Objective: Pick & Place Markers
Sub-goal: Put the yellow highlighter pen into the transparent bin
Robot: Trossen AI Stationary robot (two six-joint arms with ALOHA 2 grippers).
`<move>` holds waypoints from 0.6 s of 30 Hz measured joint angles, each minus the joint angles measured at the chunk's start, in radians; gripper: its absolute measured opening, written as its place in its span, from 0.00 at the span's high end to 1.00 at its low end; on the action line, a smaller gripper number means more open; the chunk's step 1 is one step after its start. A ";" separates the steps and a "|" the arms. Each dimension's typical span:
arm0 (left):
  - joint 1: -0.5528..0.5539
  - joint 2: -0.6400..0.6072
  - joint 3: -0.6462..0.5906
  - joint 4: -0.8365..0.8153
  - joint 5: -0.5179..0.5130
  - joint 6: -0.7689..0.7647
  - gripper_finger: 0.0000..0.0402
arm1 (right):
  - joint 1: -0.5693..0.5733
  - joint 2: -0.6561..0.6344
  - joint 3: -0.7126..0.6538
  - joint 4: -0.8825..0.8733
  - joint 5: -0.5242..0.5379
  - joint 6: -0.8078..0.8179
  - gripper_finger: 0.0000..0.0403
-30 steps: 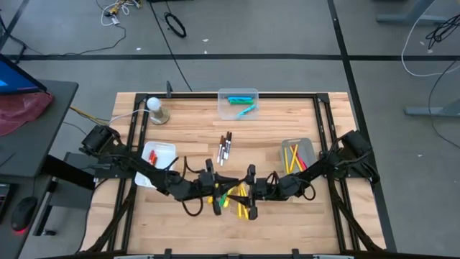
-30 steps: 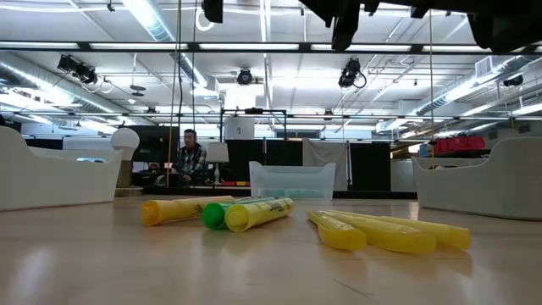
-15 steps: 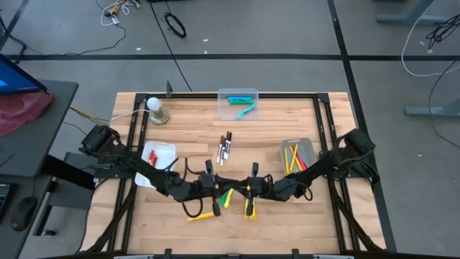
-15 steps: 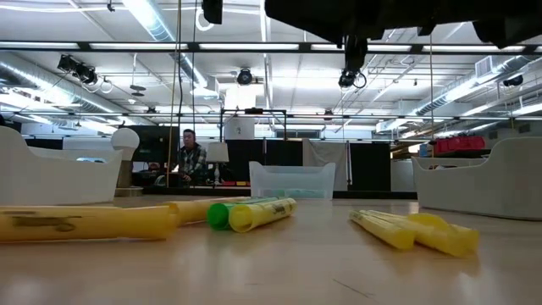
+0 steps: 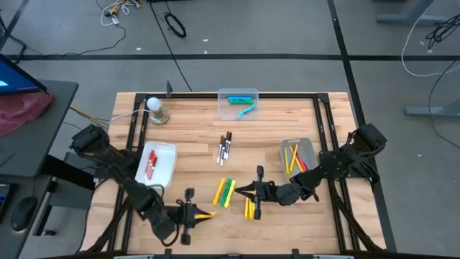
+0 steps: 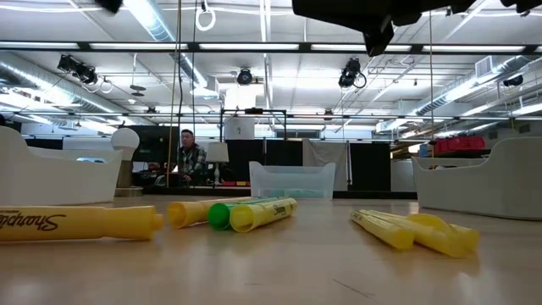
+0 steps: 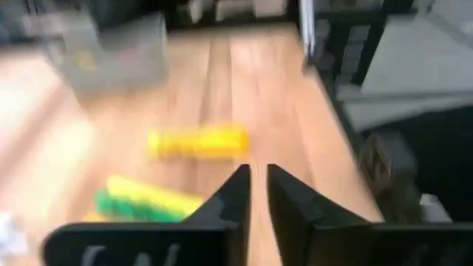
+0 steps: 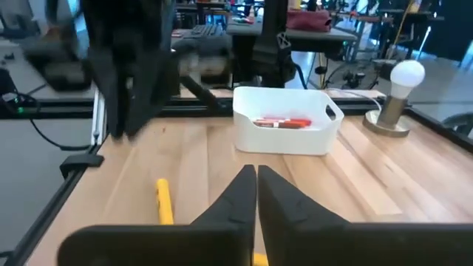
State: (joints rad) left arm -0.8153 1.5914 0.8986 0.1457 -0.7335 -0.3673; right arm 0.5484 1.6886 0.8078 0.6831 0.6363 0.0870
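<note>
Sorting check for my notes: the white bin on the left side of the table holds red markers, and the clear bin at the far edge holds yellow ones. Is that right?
Not quite. The white bin on the left does hold red markers, but the clear bin at the far edge holds teal-blue markers, not yellow ones. The high view shows this.

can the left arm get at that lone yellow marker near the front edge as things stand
Probably yes. The left gripper sits above the yellow marker, and nothing blocks it. Its fingers are nearly shut and empty, so it would need to open first.
</note>
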 joint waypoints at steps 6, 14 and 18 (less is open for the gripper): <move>-0.073 0.103 -0.001 -0.095 0.006 -0.208 0.62 | -0.002 0.000 0.000 -0.015 0.001 0.044 0.98; -0.116 0.191 -0.001 -0.276 0.105 -0.547 0.44 | -0.005 0.000 0.000 -0.029 0.001 0.044 0.98; -0.128 0.222 -0.001 -0.393 0.128 -0.699 0.47 | -0.011 0.000 0.000 -0.033 0.001 0.044 0.98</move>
State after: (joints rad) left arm -0.9432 1.8130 0.8978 -0.2470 -0.6056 -1.0663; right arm 0.5370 1.6886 0.8074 0.6503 0.6373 0.1307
